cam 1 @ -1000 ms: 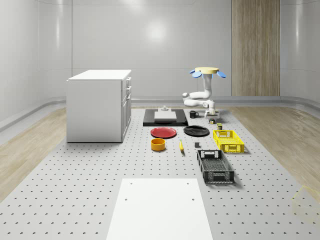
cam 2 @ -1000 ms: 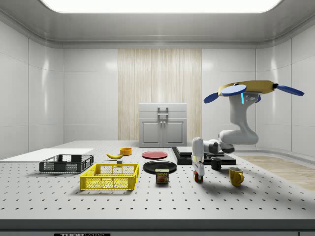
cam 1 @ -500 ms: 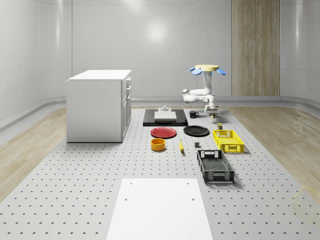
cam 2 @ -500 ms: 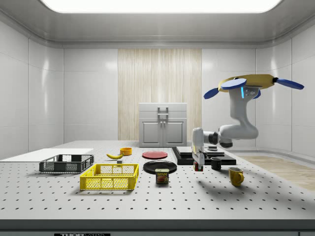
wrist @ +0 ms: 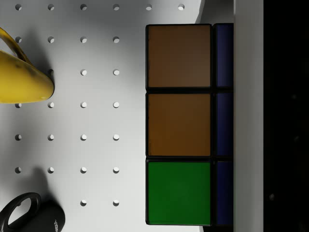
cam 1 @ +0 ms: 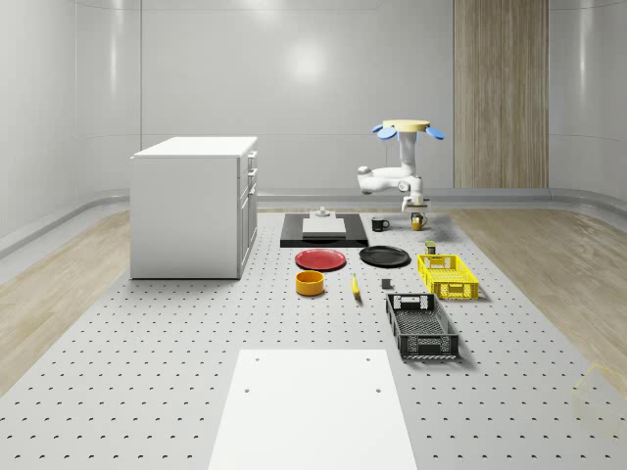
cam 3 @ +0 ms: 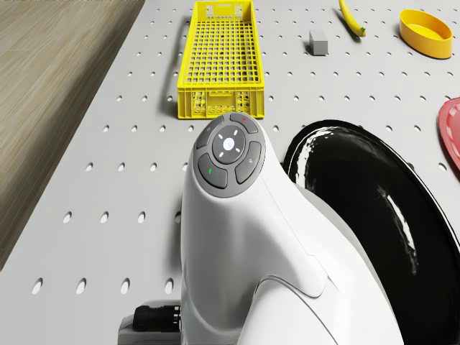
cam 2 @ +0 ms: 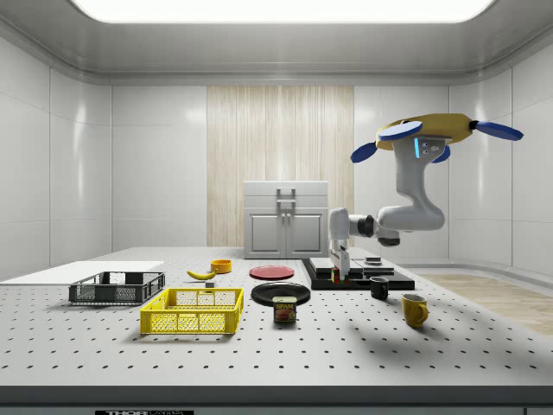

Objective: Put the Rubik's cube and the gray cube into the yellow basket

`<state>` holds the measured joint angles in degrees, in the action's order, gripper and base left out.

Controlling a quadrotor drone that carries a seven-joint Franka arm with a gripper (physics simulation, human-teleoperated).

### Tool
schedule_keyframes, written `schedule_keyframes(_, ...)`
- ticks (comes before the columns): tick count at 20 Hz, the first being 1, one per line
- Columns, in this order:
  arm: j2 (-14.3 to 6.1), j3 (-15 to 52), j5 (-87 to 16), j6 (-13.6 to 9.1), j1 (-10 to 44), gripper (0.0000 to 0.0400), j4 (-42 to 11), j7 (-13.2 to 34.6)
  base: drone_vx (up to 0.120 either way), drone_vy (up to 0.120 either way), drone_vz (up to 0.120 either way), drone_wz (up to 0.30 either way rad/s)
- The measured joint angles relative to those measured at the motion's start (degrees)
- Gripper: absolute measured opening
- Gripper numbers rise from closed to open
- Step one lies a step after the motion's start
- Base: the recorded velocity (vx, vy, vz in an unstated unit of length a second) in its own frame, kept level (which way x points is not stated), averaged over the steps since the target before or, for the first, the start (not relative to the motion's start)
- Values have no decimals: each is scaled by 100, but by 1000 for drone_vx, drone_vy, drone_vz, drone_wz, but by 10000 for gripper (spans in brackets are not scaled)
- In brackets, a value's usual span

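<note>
My gripper is shut on the Rubik's cube and holds it in the air above the table. In the wrist view the Rubik's cube shows orange, green and blue tiles close up. The drone hovers over the table's far right part, and my gripper hangs below it near the mugs. The yellow basket stands nearer along the right side, also seen as the yellow basket ahead of the arm. Beyond the basket, the small gray cube lies on the table, the same gray cube between banana and basket.
A yellow mug and a black mug stand to one side of the held cube. A black plate, red plate, orange bowl, banana, tin can and black basket lie around. A white cabinet stands left.
The drone and arm have risen. The gripper, down at the table a second ago, has lifted the Rubik's cube and moved toward the side view's left.
</note>
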<state>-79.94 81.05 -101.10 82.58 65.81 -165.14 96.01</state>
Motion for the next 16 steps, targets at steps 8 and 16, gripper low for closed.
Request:
schedule_keyframes(8,-147,49,85,131,27,325,4,25,120,0,0,0)
schedule_keyframes(16,-283,75,144,257,49,325,8,45,120,0,0,0)
